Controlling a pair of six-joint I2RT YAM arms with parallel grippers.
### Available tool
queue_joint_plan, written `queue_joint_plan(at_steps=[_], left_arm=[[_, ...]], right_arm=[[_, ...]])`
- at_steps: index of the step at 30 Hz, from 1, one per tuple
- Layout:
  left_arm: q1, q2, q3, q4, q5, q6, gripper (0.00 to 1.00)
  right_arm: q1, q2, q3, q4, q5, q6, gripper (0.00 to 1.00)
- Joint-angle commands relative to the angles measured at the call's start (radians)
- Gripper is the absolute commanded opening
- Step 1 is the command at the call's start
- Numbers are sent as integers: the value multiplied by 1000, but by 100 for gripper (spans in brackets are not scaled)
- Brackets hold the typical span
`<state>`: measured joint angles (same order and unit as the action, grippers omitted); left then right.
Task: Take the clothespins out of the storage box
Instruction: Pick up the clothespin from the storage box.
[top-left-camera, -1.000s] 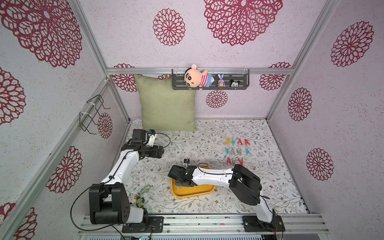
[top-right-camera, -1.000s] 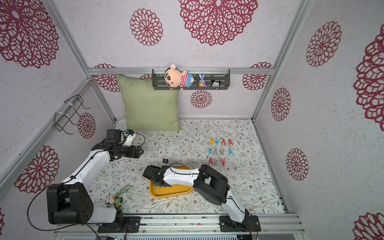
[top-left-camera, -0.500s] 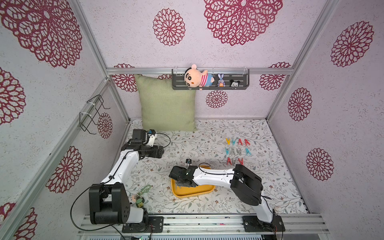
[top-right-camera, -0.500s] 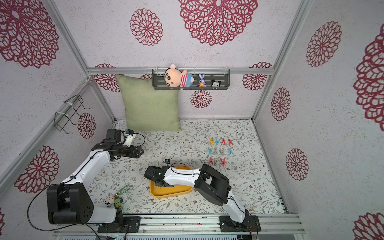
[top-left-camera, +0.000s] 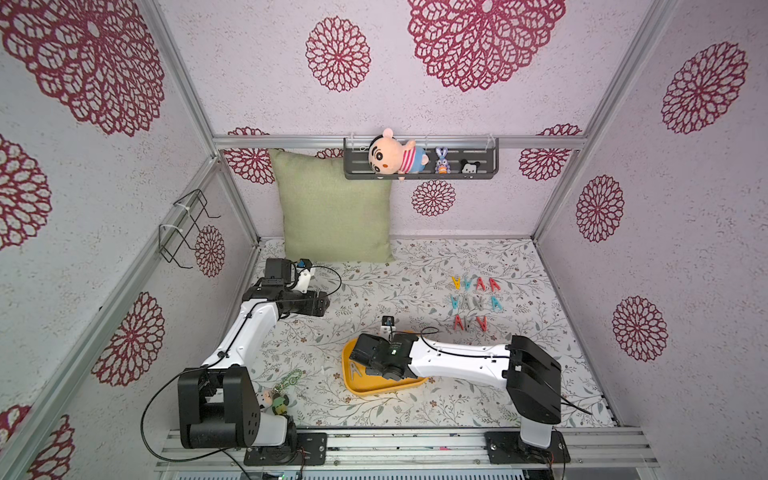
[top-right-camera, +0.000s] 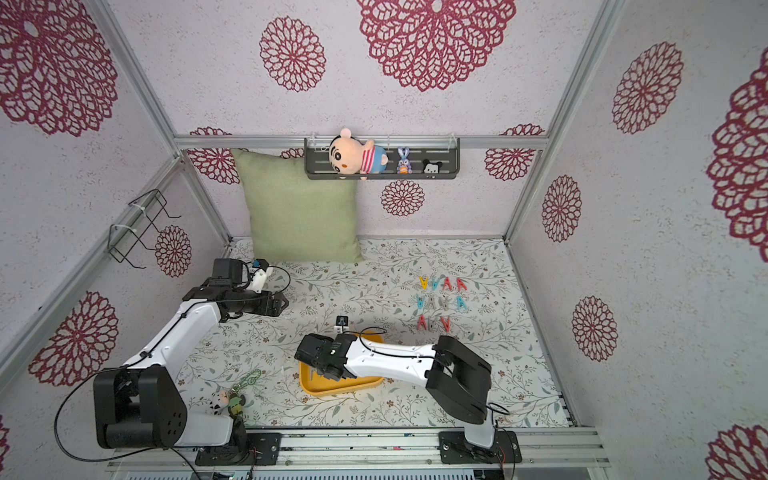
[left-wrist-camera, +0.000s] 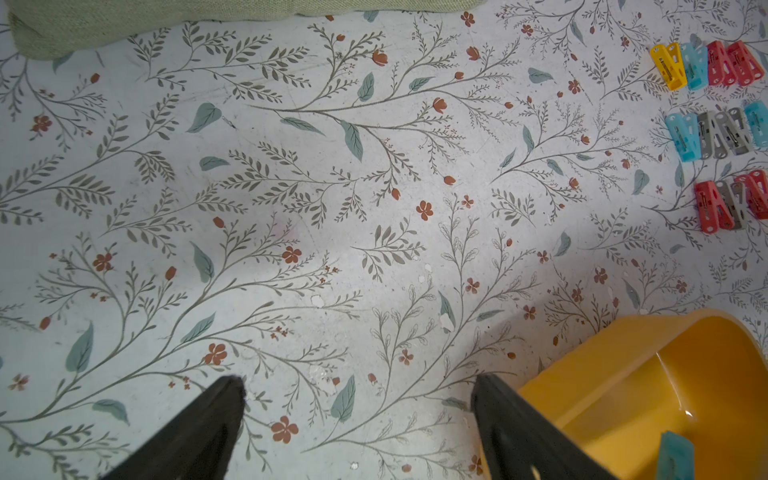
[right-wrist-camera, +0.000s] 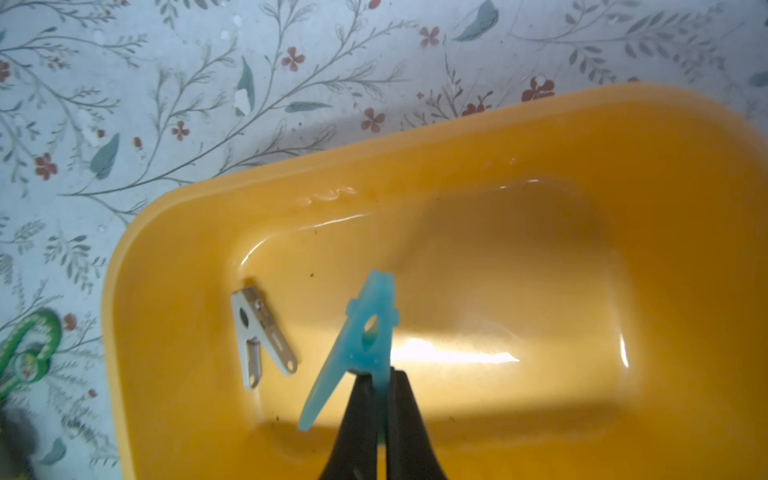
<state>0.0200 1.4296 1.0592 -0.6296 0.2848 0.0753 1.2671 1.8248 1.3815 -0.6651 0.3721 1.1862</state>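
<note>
The table (top-left-camera: 374, 291) carries the storage box (top-left-camera: 365, 388) at near centre. The laid-out clothespins (top-left-camera: 473, 303) sit in three rows to the far right of it, well apart from its rim.

My right arm reaches in from the right and is directly over the box. My left gripper (left-wrist-camera: 357, 382) hangs over bare table to the far left, jaws wide apart and empty. The right arm is therefore the nearer one.

My right gripper (right-wrist-camera: 378, 376) is closed on the teal clothespin (right-wrist-camera: 361, 340). It pinches one leg at its tail end, and the other leg splays free beside the fingers. The pin's long axis runs straight out from the fingertips, head outermost. It appears to be lifted off the box floor, though blur prevents certainty.

Governing relation: the rows lie far and right of my grip, so I judge the coming move to be a lift over the far rim toward them.

The grey clothespin (right-wrist-camera: 259, 332) lies flat on the box floor, just beside the held pin and not touching it.
</note>
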Motion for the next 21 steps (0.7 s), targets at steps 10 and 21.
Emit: queue_joint_plan(at_steps=[10,21], left_arm=[[8,9,-15,4,61,17,94],[-4,14,-15,0,66,27,94]], right_arm=[[-6,-340,-74,-5,86,-300,0],[-397,-626,-199,-139,-40,-438,0]])
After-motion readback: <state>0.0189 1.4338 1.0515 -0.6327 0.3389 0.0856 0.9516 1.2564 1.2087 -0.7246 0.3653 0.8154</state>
